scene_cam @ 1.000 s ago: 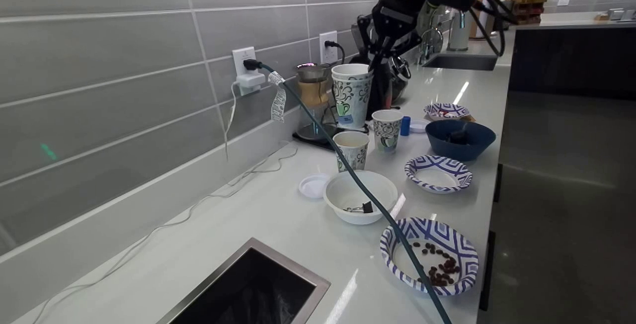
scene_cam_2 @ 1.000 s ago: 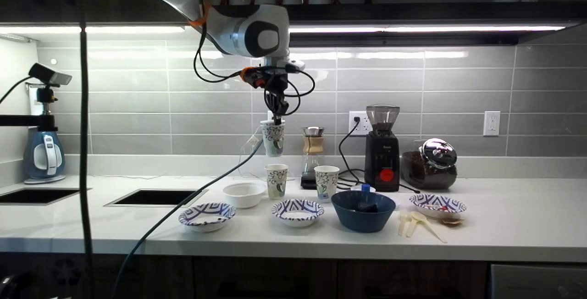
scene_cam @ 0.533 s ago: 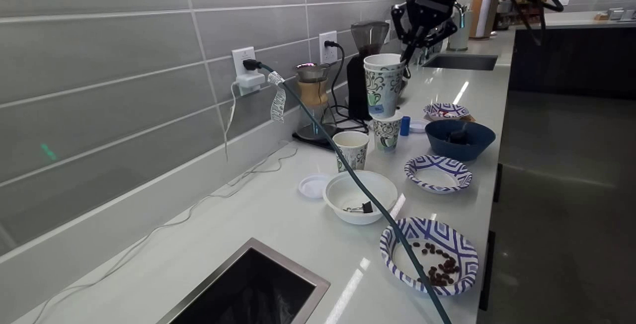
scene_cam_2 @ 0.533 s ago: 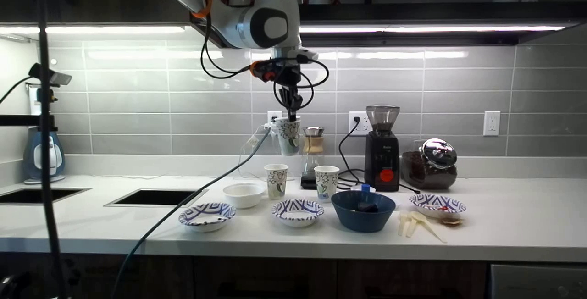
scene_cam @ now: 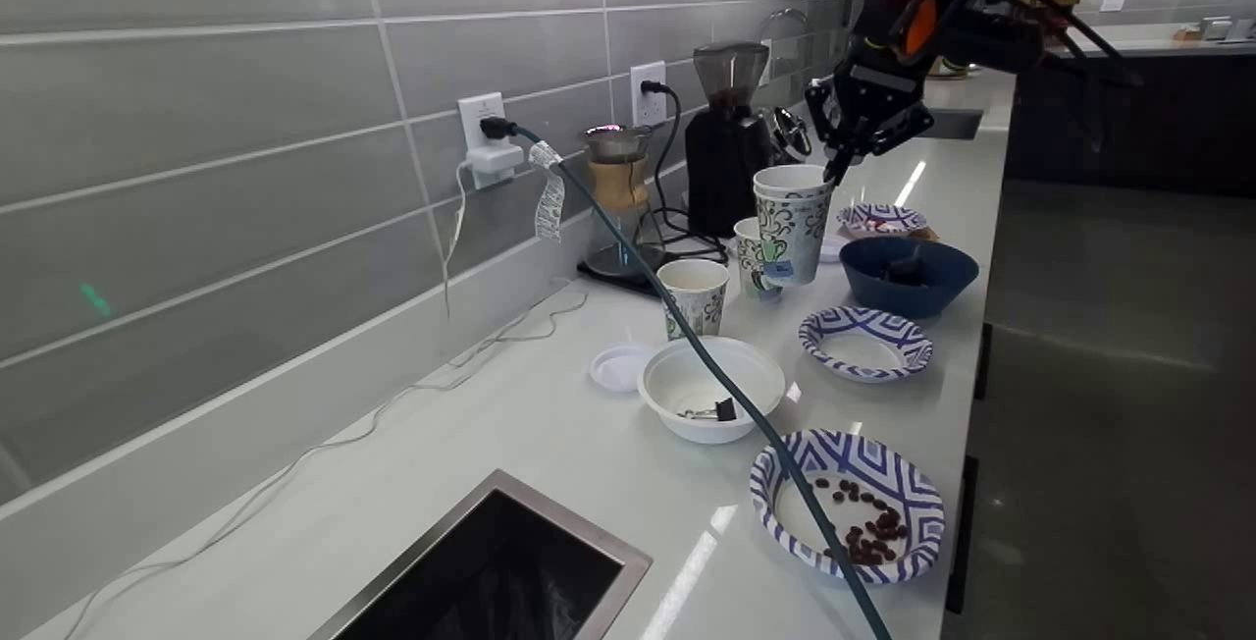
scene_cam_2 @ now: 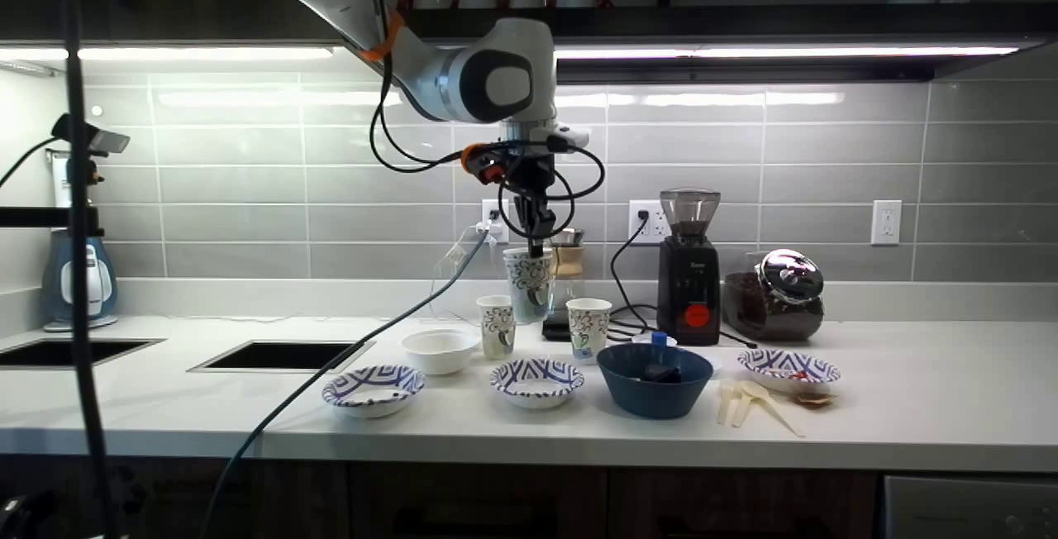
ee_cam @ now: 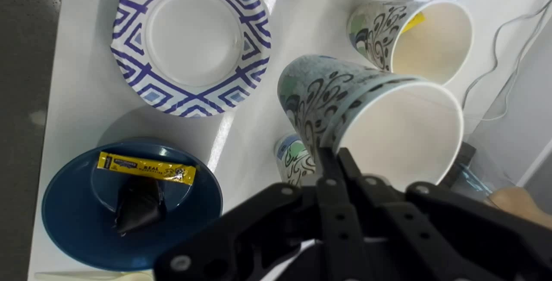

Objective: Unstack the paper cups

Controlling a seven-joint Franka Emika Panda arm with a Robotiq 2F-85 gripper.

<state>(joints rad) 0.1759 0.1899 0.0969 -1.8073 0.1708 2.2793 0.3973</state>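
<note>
My gripper (ee_cam: 338, 154) is shut on the rim of nested white paper cups (ee_cam: 336, 95); two rims show. One finger is inside the cup and one outside. The nested cups (scene_cam: 790, 238) hang above the counter, also visible in an exterior view (scene_cam_2: 529, 284). One paper cup (scene_cam_2: 497, 326) stands upright beside the white bowl; it also shows in the wrist view (ee_cam: 431, 39) with something yellow inside. Another paper cup (scene_cam_2: 589, 328) stands upright near the dark blue bowl. The held cups partly hide it in an exterior view (scene_cam: 748, 262) and in the wrist view (ee_cam: 295, 160).
The low white bowl (scene_cam: 687, 427) holds a clip. A dark blue bowl (scene_cam_2: 653, 398) and several patterned paper bowls (scene_cam_2: 537, 401) stand toward the front edge. A glass coffee maker (scene_cam: 618, 188) and a black grinder (scene_cam_2: 688, 291) stand at the wall. A cable (scene_cam: 746, 404) crosses in front.
My gripper has carried the nested cups to the right in both exterior views, then lowered them toward the counter. The two standing cups and the bowls have not moved.
</note>
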